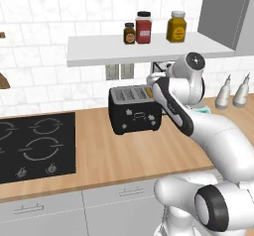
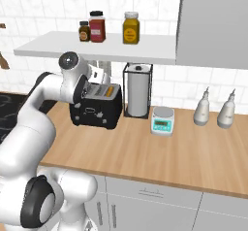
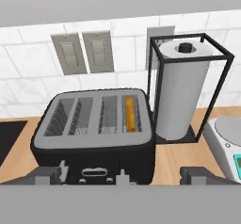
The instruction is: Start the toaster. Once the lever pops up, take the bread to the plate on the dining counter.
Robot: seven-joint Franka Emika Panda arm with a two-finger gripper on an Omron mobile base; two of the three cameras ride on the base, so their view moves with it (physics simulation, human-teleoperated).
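Here we see the toaster (image 3: 94, 136) standing on the wooden worktop (image 1: 124, 155), between the black hob (image 1: 34, 146) and the paper towel holder (image 3: 183, 91). From the hand view, the bread (image 3: 130, 114) sits down inside the slot nearest the paper towel roll, showing as an orange-tan strip; the other three slots look bare. Our gripper (image 3: 122, 175) hangs just in front of the toaster's front face, its two dark fingers (image 3: 47, 175) spread wide to either side and holding nothing. In the left base view the arm reaches in from the right, and the hand covers the toaster's right end. In the right base view the toaster (image 2: 97, 109) is partly behind the arm, with a small scale (image 2: 162, 121) beyond the paper towel holder and two white bottles (image 2: 215, 108) farther along the worktop. Above, a white shelf (image 2: 97, 48) carries three jars (image 2: 97, 27). Two wall outlets (image 3: 82, 52) sit on the tiled wall behind the toaster.
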